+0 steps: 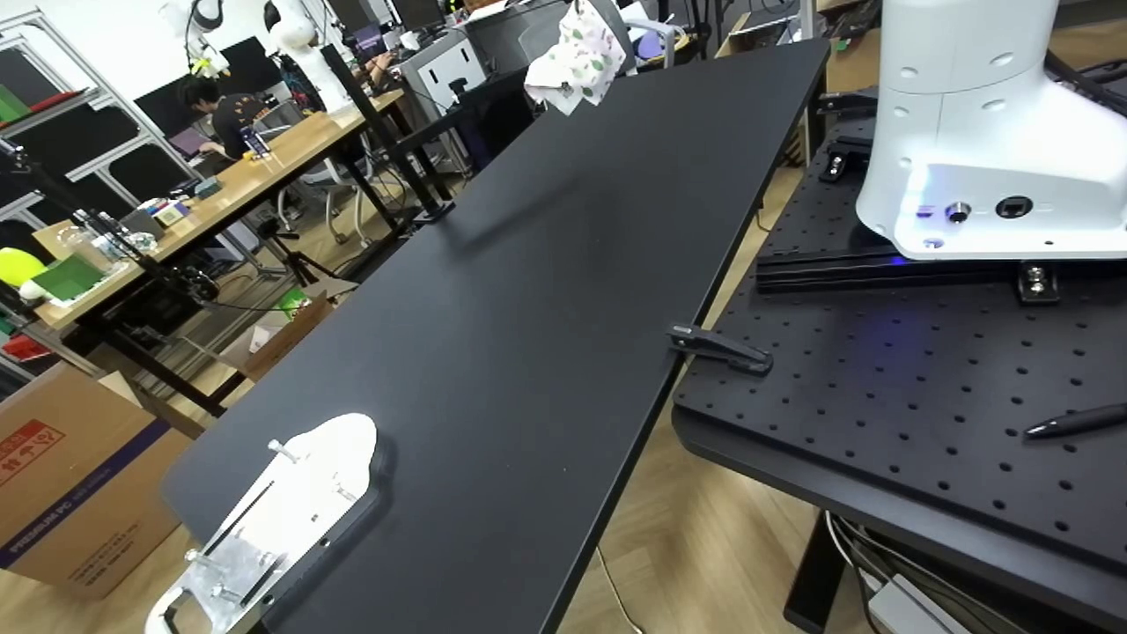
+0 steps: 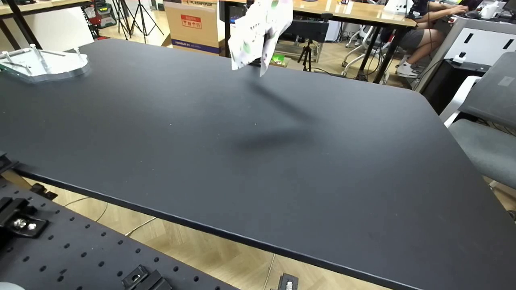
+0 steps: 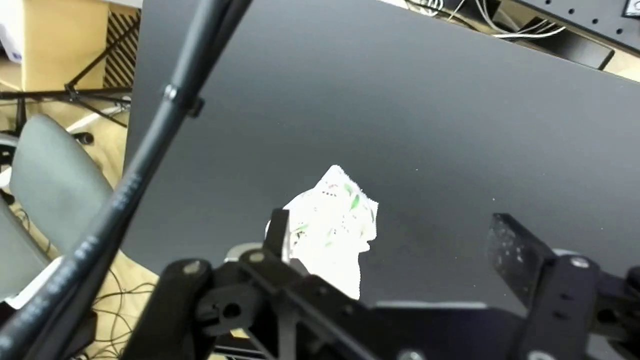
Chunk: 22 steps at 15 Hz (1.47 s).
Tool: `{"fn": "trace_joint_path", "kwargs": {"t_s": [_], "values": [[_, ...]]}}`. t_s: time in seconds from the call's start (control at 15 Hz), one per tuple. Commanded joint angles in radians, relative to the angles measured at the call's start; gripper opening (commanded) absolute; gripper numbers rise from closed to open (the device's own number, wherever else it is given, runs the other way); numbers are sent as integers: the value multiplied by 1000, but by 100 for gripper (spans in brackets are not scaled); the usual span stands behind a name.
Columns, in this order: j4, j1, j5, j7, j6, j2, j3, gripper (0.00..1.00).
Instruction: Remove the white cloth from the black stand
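black two-finger gripper (image 3: 392,237): spread wide | white leaf-printed cloth (image 1: 577,66): aloft over matte black table (image 1: 546,352), by black upright post-and-bar stand (image 1: 396,151); support unclear | risk: if clinging to one finger (image 3: 276,234), it could drop crumpled, or trail along as gripper leaves

Around the black table (image 2: 342,193) before me, I see pale wood flooring (image 1: 722,528), a cardboard box (image 1: 88,480), a wood-topped desk (image 1: 308,139) and a grey chair (image 2: 487,145), with a bright white wall (image 1: 97,31) in the background.
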Motion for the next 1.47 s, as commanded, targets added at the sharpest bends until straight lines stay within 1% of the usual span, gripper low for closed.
{"fn": "trace_joint_path", "kwargs": {"t_s": [0.0, 0.2, 0.4, 0.67, 0.87, 1.07, 1.4], "values": [[50, 6, -18, -116, 103, 92, -107, 100], [75, -14, 6, -150, 204, 184, -171, 100], [104, -40, 56, -102, 318, 274, -200, 100], [117, -98, 75, 16, 482, 370, -165, 100], [115, -138, 40, 107, 578, 434, -132, 100], [111, -164, 19, 165, 605, 491, -107, 100], [120, -167, 21, 182, 563, 549, -91, 100]]}}
